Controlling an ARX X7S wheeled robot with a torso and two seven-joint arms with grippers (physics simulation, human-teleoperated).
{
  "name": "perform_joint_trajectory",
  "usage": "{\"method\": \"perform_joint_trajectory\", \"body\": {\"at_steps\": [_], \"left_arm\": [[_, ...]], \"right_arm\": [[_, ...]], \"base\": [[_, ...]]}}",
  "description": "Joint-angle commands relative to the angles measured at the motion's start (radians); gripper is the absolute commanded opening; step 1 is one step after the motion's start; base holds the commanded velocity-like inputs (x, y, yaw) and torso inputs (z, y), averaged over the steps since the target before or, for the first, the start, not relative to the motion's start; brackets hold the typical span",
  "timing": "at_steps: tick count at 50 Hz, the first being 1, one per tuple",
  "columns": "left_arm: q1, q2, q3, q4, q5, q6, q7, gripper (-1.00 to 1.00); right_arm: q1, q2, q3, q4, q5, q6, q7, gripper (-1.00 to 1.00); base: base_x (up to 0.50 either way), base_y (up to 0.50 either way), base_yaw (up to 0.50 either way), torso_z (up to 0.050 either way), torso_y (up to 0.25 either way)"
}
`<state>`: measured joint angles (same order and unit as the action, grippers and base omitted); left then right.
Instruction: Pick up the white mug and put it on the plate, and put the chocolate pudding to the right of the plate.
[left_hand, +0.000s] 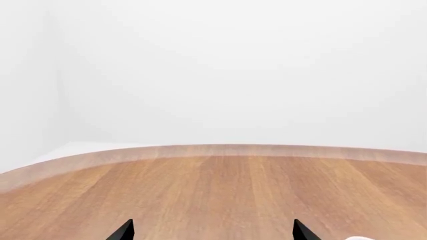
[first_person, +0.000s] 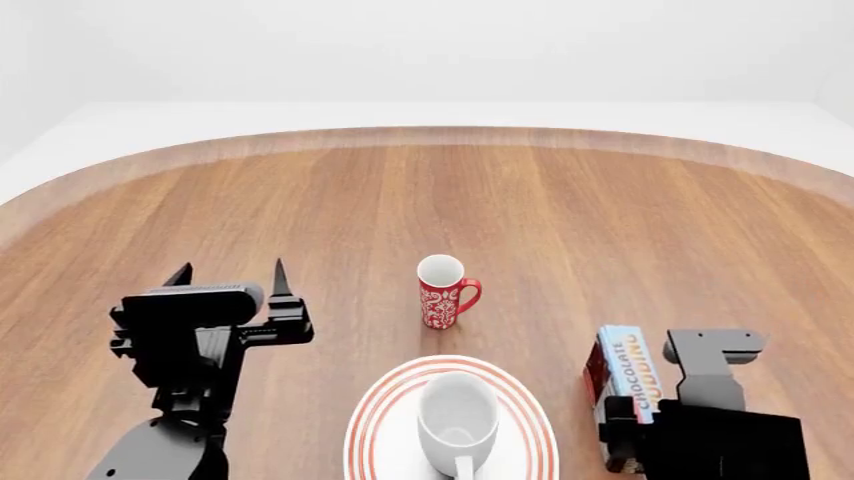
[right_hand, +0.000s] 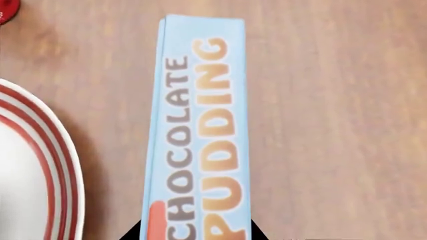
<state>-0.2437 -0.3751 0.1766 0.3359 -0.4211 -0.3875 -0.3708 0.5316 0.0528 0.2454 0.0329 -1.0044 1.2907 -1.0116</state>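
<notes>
The white mug (first_person: 458, 418) was found standing upright on the plate (first_person: 378, 420) at the lower centre of the head view, handle toward the bottom edge, so the first half of the task was judged complete. The chocolate pudding (first_person: 627, 385) was seen at the lower right of that view, just beside the plate's right rim, with the right gripper (right_hand: 193, 235) closed about its near end; in the right wrist view the dark fingertips were seen pressed against both sides of the box at the bottom edge, with the plate rim at the left of the frame. Whether the box rested on the table (first_person: 601, 230) or was held slightly above it could not be told. The left gripper (first_person: 230, 275) was noted at the left of the head view with its jaws apart and nothing between them, well apart from the red patterned mug (first_person: 442, 290). The placing of the pudding was judged to be in hand; next, the box would need to be settled on the wood clear of the plate, then released.
</notes>
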Motion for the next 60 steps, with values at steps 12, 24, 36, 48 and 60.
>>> {"method": "perform_joint_trajectory", "body": {"at_steps": [12,24,36,48,60], "left_arm": [[0.004,-0.004,-0.002,0.000,-0.006,0.006,-0.005,1.00],[0.002,-0.007,0.001,0.000,-0.008,0.005,-0.007,1.00],[-0.002,-0.009,0.002,0.002,-0.011,0.003,-0.010,1.00],[-0.006,-0.010,0.002,0.005,-0.016,0.001,-0.012,1.00],[-0.191,-0.044,-0.006,0.176,-0.075,-0.203,-0.076,1.00]], "right_arm": [[0.003,0.020,-0.041,-0.006,0.012,0.031,-0.020,1.00],[0.136,0.117,-0.219,-0.233,-0.177,0.265,-0.303,1.00],[0.246,0.121,-0.264,-0.263,-0.414,0.279,-0.559,1.00],[0.225,0.023,-0.177,-0.448,-0.332,0.207,-0.430,1.00],[0.068,0.004,-0.240,-0.861,0.436,-0.225,0.426,1.00]], "base": [[0.00,0.00,0.00,0.000,0.000],[0.00,0.00,0.00,0.000,0.000],[0.00,0.00,0.00,0.000,0.000],[0.00,0.00,0.00,0.000,0.000],[0.00,0.00,0.00,0.000,0.000]]}}
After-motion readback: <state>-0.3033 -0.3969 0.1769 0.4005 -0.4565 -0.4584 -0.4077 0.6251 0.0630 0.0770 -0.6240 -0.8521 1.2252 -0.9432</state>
